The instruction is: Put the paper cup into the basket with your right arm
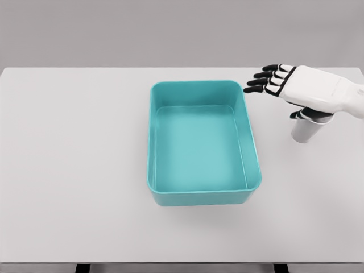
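- Nearest to the camera, the front stretch of the white table (74,227) fills the lower part of the view, with two dark stubs of its frame just peeking out along the bottom edge.
- Moving up, here's the teal basket (153,142), a rounded rectangular bin sitting square on the table at the middle of the picture, its smooth floor on show.
- Off to the basket's right, well apart from its wall, the paper cup (303,131) stands on the table, white and slightly tapered; only its lower body shows, because the hand covers its top.
- And there's the right hand (296,88), coming in from the right edge on a white forearm, hovering right above the cup.
- Its dark fingers (263,82) are stretched out and spread, pointing left toward the basket's far right corner, gripping nothing up there.
- The thumb tip (297,114) hooks down beside the cup's rim; whether it actually touches the cup, I cannot tell.
- Furthest away, the table's back edge meets a plain grey wall (170,31).
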`<state>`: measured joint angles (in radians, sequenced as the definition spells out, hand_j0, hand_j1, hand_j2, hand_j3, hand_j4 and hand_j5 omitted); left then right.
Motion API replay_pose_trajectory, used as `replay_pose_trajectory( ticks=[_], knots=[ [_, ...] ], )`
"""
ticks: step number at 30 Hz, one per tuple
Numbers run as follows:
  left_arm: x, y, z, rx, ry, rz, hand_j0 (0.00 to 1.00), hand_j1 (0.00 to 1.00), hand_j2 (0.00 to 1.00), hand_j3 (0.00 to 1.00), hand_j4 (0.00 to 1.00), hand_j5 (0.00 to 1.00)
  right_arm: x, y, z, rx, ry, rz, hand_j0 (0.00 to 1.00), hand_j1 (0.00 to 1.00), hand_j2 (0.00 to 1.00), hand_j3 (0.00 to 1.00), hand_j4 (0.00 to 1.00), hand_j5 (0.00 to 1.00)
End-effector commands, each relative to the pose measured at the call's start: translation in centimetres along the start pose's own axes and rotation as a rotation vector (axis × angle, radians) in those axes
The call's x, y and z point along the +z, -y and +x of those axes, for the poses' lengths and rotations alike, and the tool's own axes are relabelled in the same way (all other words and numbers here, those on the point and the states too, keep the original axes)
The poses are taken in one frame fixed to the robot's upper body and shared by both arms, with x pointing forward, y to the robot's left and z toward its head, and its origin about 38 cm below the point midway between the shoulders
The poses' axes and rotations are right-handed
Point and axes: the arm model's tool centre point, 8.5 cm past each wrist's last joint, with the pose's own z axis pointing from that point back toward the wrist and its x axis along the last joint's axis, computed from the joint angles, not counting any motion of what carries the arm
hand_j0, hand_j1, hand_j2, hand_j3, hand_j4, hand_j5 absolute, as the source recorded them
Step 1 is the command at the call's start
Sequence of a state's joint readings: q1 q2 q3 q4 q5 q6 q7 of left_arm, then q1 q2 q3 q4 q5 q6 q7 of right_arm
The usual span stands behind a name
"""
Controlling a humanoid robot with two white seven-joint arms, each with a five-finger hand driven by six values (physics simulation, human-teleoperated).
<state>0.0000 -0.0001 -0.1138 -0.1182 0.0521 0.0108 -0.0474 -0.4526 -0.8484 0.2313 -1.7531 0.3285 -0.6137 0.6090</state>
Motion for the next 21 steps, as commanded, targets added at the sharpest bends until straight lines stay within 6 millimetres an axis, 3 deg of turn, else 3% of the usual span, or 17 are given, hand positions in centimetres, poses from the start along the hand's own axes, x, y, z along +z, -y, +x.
replay_pose_trajectory(
  ticks=[1,6,8,13,17,21],
  knots=[
    [0.0,0.0,0.0,0.000,0.000,0.000,1.00,1.00,1.00,1.00,1.00,1.00,0.2,0.2,-0.1,-0.001,-0.005,-0.005,1.00,1.00,1.00,1.00,1.00,1.00],
    [0.0,0.0,0.0,0.000,0.000,0.000,1.00,1.00,1.00,1.00,1.00,1.00,2.6,0.5,-1.1,-0.002,-0.079,-0.039,1.00,1.00,1.00,1.00,1.00,1.00],
    [0.0,0.0,0.0,0.000,0.000,0.000,1.00,1.00,1.00,1.00,1.00,1.00,3.9,1.9,-1.7,0.009,-0.114,-0.092,1.00,1.00,1.00,1.00,1.00,1.00],
    [0.0,0.0,0.0,0.000,0.000,0.000,1.00,1.00,1.00,1.00,1.00,1.00,7.5,4.4,-1.3,-0.217,0.013,-0.311,1.00,1.00,1.00,1.00,1.00,1.00],
    [0.0,0.0,0.0,0.000,0.000,0.000,1.00,1.00,1.00,1.00,1.00,1.00,11.7,1.9,-2.2,-0.439,-0.003,-0.448,1.00,1.00,1.00,1.00,1.00,1.00],
    [0.0,0.0,0.0,0.000,0.000,0.000,1.00,1.00,1.00,1.00,1.00,1.00,12.5,-0.5,-2.5,-0.612,-0.005,-0.506,1.00,1.00,1.00,1.00,1.00,1.00]
  ],
)
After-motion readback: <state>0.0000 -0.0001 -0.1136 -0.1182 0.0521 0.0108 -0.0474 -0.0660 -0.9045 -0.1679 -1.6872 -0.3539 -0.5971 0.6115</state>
